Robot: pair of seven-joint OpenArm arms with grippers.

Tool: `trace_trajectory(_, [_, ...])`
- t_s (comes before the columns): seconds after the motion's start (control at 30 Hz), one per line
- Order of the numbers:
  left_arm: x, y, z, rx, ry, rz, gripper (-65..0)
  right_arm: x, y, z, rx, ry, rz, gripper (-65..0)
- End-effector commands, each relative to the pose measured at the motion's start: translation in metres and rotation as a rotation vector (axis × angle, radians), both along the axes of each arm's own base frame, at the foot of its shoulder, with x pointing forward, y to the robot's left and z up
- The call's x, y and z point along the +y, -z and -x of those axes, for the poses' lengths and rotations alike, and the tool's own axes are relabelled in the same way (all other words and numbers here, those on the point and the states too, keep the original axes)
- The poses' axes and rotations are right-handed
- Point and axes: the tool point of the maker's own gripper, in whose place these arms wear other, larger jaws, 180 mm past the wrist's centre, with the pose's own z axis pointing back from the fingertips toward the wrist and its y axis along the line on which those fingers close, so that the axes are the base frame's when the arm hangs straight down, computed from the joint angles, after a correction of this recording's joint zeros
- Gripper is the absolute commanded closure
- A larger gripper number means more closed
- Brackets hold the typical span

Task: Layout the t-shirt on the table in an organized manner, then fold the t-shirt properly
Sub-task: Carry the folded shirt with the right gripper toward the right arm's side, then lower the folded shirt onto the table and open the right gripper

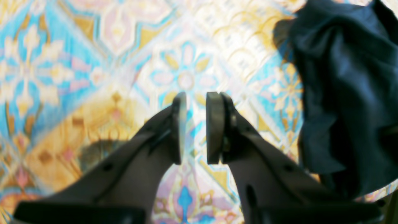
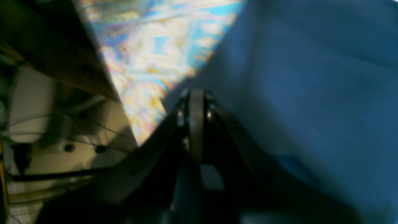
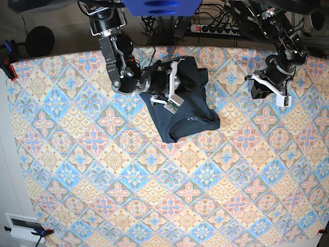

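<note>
**Right gripper pinched at the crumpled t-shirt, left gripper idle over the cloth**

Left wrist view: nearest the lens, the left gripper, two grey fingers standing a little apart with nothing between them, only patterned cloth showing through the gap. Beneath, the table in blurred blue, pink and cream tiles. At the right edge, a bunched dark mass of the t-shirt, near but not touching the fingers.

Right wrist view: closest, the right gripper, jaws brought fully together into one dark wedge. Navy fabric fills the right half and runs down to the tip; whether a fold is pinched between the pads cannot be told through the blur. A wedge of tiled tablecloth beyond, table edge and floor at left.

Base view: seen from above, the shirt lying rumpled in the upper middle of the table, collar area with a small pale label facing the near side. Right gripper lying over the shirt's upper left part. Left gripper well apart, off to the shirt's other side.

Judged step: the laying-out stage, barely begun, no folding yet. Likely next need: a second hold by the left arm on the opposite edge, then spreading the fabric flat.
</note>
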Motion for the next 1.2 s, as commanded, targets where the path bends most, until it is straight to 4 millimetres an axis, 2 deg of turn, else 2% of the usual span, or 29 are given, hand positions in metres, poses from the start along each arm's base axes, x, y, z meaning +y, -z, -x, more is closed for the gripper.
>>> trace_trajectory(0.0, [0.003,-0.009,-0.003,-0.035,0.003,-0.013,-9.9,-0.003,-0.015,-0.025,-0.074,0.030,-0.020,-0.1])
trace_trajectory(0.03, [0.004,-0.010,-0.003,-0.035,0.004,-0.016,-9.9,-0.005,-0.011,-0.030,-0.083,0.033,0.002,-0.1])
trace_trajectory(0.13, [0.005,-0.008,-0.002,-0.030,0.005,-0.015,-9.9,-0.003,0.005,-0.029,-0.053,0.038,0.019,-0.1])
trace_trajectory(0.3, [0.003,-0.008,-0.002,-0.030,0.005,-0.011,-9.9,-0.005,0.036,-0.018,0.050,0.052,0.027,-0.1])
trace_trajectory(0.43, [0.003,-0.008,-0.002,-0.030,0.005,-0.011,-9.9,-0.003,0.042,-0.015,0.066,0.063,0.005,-0.1])
trace_trajectory(0.6, [0.002,-0.007,-0.002,-0.029,0.006,-0.009,-9.9,-0.001,0.030,-0.021,0.027,0.073,-0.023,-0.1])
trace_trajectory(0.73, [0.002,-0.007,-0.002,-0.029,0.006,-0.009,-9.9,0.003,-0.014,-0.032,-0.105,0.054,-0.040,-0.1])
trace_trajectory(0.93, [0.002,-0.001,0.000,-0.013,0.001,0.003,-9.9,0.023,-0.051,0.001,-0.195,-0.033,-0.063,-0.1])
trace_trajectory(1.03, [0.003,0.005,0.002,0.004,-0.004,0.016,-9.9,0.042,-0.055,0.023,-0.199,-0.106,-0.081,-0.1])
trace_trajectory(1.17, [0.004,0.001,0.001,-0.013,-0.009,0.025,-9.9,0.047,-0.047,0.029,-0.181,-0.132,-0.069,-0.1])
